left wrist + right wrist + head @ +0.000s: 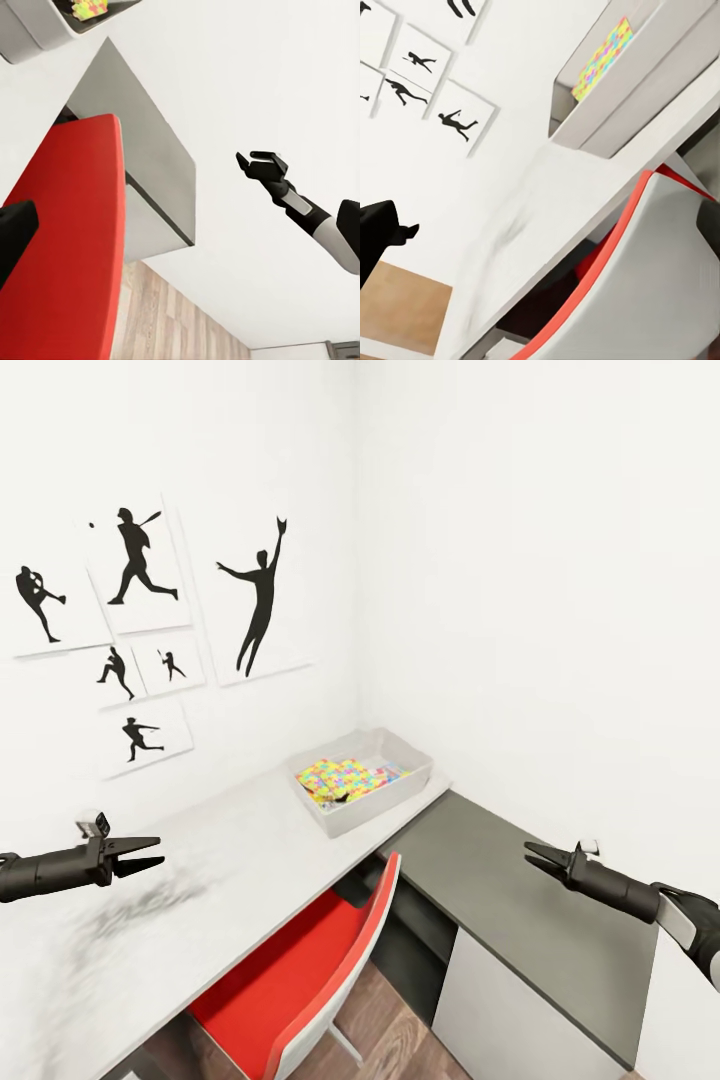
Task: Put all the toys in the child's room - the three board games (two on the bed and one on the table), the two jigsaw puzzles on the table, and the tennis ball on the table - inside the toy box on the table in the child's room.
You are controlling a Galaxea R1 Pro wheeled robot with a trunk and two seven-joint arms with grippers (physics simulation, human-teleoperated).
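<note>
Both grippers, left [150, 855] and right [535, 853], hang spread and empty; the toy box [400, 792], apparently holding jigsaws [345, 778], lies ahead between them, somewhat nearer the right.

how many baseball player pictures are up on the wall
6, all on the left wall above the table: pitcher, runner with bat, reaching catcher, two small ones, and the lowest. More may lie outside the frame.

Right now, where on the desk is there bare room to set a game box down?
The table is bare from the toy box back toward the left gripper, along the wall with the pictures. The dark cabinet top beside it is bare too. The box corner is crowded: jigsaw puzzles cover its floor.
</note>
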